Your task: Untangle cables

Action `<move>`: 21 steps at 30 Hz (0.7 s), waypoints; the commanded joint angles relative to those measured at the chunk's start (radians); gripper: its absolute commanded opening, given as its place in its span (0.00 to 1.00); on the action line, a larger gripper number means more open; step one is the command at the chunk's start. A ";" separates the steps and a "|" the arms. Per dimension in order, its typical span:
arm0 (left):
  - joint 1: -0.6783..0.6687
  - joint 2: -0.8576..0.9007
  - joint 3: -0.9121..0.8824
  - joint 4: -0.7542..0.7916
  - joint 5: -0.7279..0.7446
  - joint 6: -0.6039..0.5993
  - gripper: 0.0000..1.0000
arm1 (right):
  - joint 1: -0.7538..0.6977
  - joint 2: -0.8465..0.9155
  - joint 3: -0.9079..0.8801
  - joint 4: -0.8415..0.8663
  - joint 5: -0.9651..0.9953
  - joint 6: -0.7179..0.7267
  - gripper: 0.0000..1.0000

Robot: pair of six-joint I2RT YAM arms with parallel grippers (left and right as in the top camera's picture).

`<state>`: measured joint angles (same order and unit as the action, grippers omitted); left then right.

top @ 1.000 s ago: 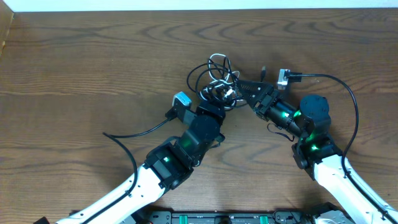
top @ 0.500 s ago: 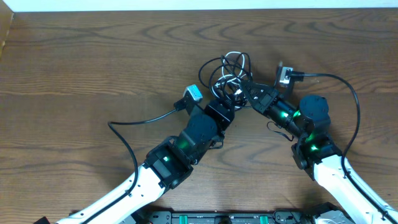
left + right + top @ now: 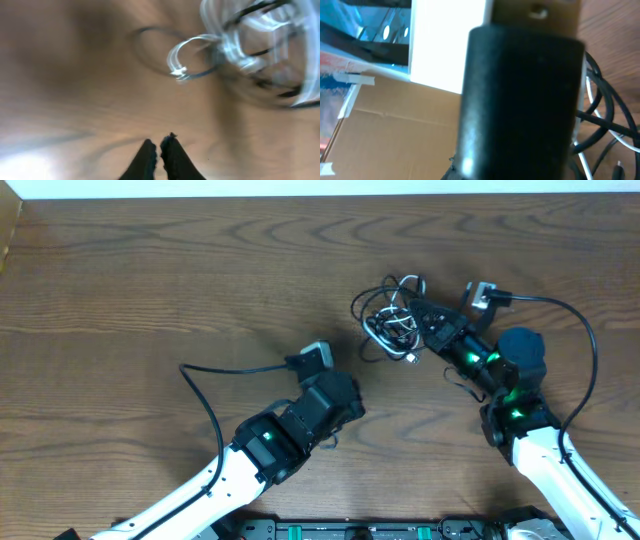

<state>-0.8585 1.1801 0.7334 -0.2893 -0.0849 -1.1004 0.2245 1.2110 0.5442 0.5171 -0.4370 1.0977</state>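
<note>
The cables, thin black and white cords, hang in a knotted bundle above the wooden table right of centre. My right gripper reaches into the bundle's right side and is shut on the cables. In the right wrist view a broad black shape fills the middle and hides the fingers; a few cable loops show at the right edge. My left gripper stands apart from the bundle, below and left of it. In the left wrist view the left gripper is shut on nothing over bare wood, with the cables blurred at top right.
A thick black arm cable curves over the table left of the left arm. Another arm cable arcs to the right of the right arm. The table's far edge runs along the top.
The right gripper shut in the bundle and dragged it right. The left gripper moved away from the cables and drew back down toward the near edge.
</note>
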 commanded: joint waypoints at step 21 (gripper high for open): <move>-0.002 -0.006 0.007 0.286 -0.092 0.337 0.66 | -0.034 0.001 0.012 0.011 -0.045 -0.014 0.01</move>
<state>-0.8593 1.1801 0.7319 -0.0223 -0.1375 -0.8555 0.1963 1.2110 0.5442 0.5205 -0.4755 1.0977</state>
